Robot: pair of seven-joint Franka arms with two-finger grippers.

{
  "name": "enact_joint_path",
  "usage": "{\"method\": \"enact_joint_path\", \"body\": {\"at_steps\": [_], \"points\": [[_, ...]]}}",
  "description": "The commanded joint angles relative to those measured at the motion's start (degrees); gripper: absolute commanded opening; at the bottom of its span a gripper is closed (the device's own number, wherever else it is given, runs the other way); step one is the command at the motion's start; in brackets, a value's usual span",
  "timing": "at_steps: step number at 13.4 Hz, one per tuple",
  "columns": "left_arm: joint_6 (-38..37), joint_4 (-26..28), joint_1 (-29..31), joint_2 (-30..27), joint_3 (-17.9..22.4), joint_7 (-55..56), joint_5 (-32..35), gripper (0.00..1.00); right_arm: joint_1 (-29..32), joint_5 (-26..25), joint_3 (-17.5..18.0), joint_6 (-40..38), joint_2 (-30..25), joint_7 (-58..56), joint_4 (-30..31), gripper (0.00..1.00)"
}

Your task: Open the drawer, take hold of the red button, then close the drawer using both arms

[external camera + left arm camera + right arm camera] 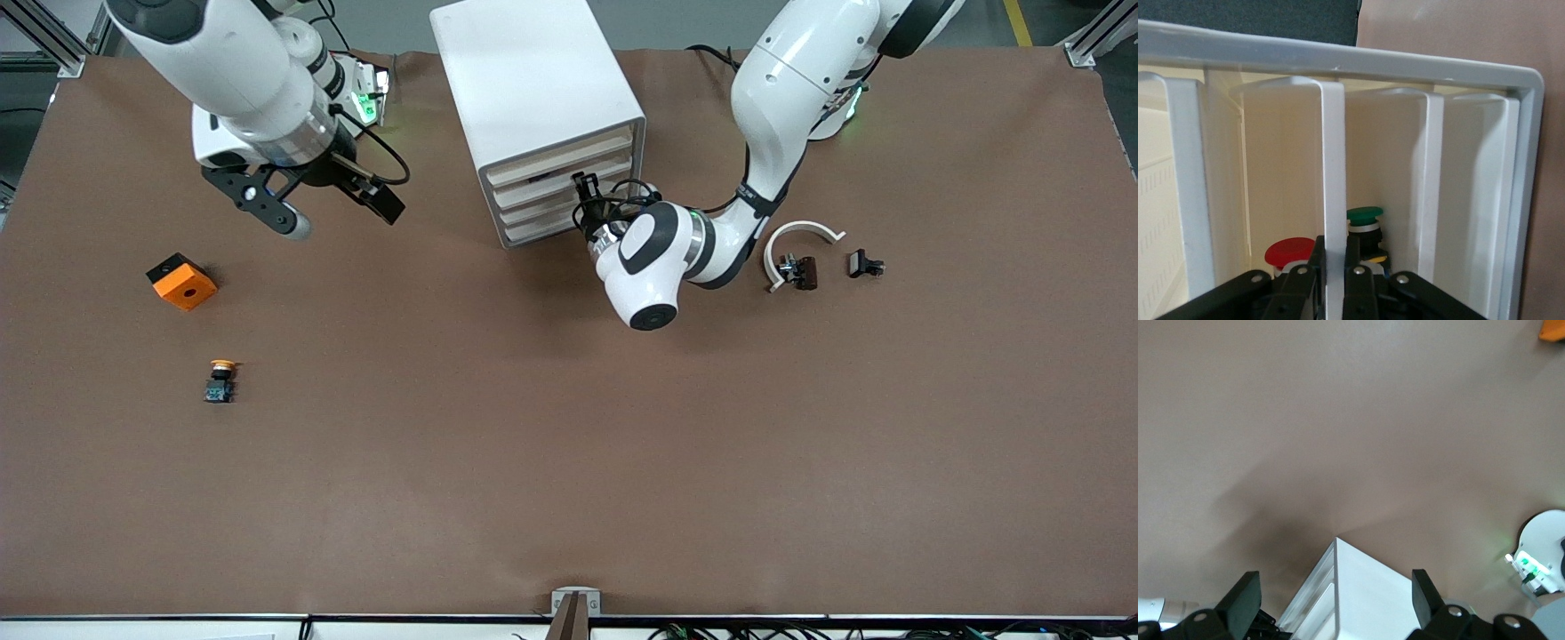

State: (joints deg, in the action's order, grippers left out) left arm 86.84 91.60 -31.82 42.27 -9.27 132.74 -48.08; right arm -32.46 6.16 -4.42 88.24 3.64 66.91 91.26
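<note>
A white drawer cabinet (533,80) stands at the robots' edge of the table, mid-way along it. My left gripper (587,191) is at its stacked drawer fronts (533,189). In the left wrist view the left gripper (1335,250) is shut on the white lip of one drawer front (1333,167). Past that lip I see the red-capped button (1290,252) and a green-capped button (1365,217) inside. My right gripper (338,213) hangs open and empty over the table toward the right arm's end; in its wrist view (1335,600) it frames the cabinet's top (1365,593).
An orange block with a hole (182,281) and an orange-capped button (220,380) lie toward the right arm's end. A white curved piece (800,238), a small brown part (802,272) and a small black part (864,264) lie toward the left arm's end.
</note>
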Motion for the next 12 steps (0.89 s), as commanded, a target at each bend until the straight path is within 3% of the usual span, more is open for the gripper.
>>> {"method": "enact_joint_path", "body": {"at_steps": [1,5,12], "points": [[-0.88,-1.24,2.37,-0.08,0.39,1.03,-1.13,0.02,-2.95,0.88,-0.68,1.93,2.59,9.7,-1.08,1.0],[-2.11,-5.37,6.68,0.18,0.39,2.26,-1.31,0.02,-6.21,0.44,-0.68,3.16,6.37,18.5,-1.87,1.0],[-2.11,-7.48,14.94,-0.08,0.39,2.35,-1.22,0.04,-13.24,0.61,-0.68,9.93,12.87,34.5,-2.67,1.0]]}}
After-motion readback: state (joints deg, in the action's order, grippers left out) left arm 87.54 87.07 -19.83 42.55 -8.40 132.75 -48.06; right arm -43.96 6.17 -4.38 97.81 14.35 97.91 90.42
